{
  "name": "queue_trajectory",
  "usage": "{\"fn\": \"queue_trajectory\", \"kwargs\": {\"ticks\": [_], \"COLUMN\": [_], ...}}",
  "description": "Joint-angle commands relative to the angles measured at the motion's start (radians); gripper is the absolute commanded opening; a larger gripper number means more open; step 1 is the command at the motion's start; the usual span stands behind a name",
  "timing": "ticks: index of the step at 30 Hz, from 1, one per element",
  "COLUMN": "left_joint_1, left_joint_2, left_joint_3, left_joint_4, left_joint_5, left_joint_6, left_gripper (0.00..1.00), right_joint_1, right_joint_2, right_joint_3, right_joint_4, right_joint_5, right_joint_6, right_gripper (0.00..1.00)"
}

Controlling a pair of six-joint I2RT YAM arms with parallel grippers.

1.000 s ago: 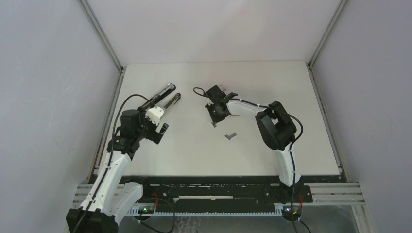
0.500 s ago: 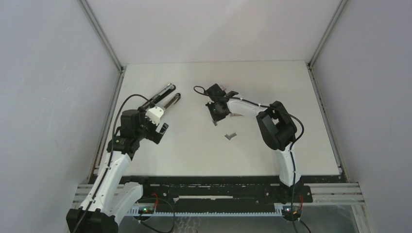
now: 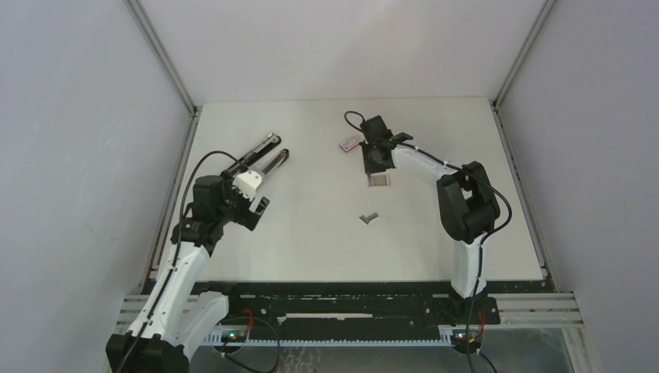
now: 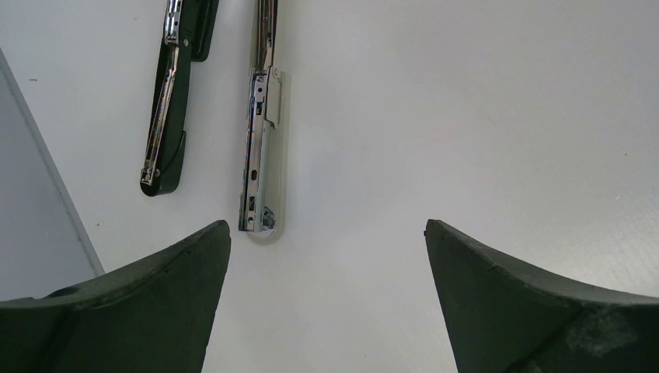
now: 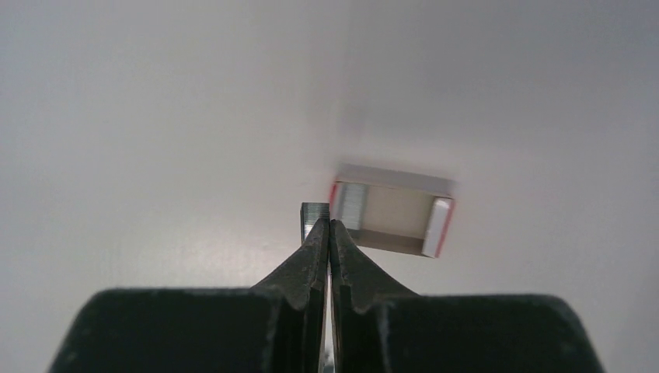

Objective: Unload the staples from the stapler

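Staples: one short silver-grey ribbed strip [image 5: 314, 211], pinched at the very tip of the right fingers [image 5: 329, 227]. It is low over the counter [image 3: 311, 249] and just beside the left end of a small box [image 5: 441, 217]. It is too small to pick out from above.
Right fingers: pressed together on the staples, black, tapering to a narrow point.
Right arm: reaches far out over the back middle of the counter, elbow raised and wrist tipped down, so the fingers point down just behind the box.
Staplers: two [image 3: 263, 155], lying side by side at the back left of the counter, well apart from the staples.
Stapler shape: each a long slim bar. One is black with a bright metal channel, the other is bright metal on a pale base.
Left fingers: spread wide [image 4: 326, 295], holding nothing, with their tips just short of the near ends of the two staplers.
Left arm: leans forward along the left edge, forearm rising from its base and wrist aimed at the staplers.
Box: one shallow open tray, white with red edges and a pale floor. A grey ribbed block sits inside its left end.
Pinkish-red piece: one [image 3: 350, 144], flat and rectangular, just left of the right wrist.
Grey piece: one [image 3: 368, 217], small, dark and V-shaped, alone on mid-counter. I cannot tell what it is.
Counter: flat, matte, off-white.
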Motion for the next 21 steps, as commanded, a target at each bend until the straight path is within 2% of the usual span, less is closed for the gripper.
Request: {"fn": "queue_trajectory", "kwargs": {"ticks": [1, 10, 21], "left_joint_1": [0.007, 0.006, 0.005], "left_joint_2": [-0.009, -0.009, -0.010], "left_joint_3": [-0.025, -0.026, -0.026], "left_joint_4": [0.040, 0.040, 0.040], "left_joint_5": [-0.001, -0.001, -0.002], "left_joint_6": [0.015, 0.016, 0.016], "left_gripper": [1.00, 1.00, 1.00], "right_joint_1": [-0.020, -0.044, -0.055], "right_joint_2": [-0.061, -0.076, -0.046], "right_joint_3": [-0.038, -0.089, -0.092], "right_joint_4": [0.035, 0.048, 0.057], "right_joint_5": [0.112, 0.156, 0.156], "right_joint_6": [0.075, 0.138, 0.142], "right_gripper": [0.00, 0.00, 0.00]}}
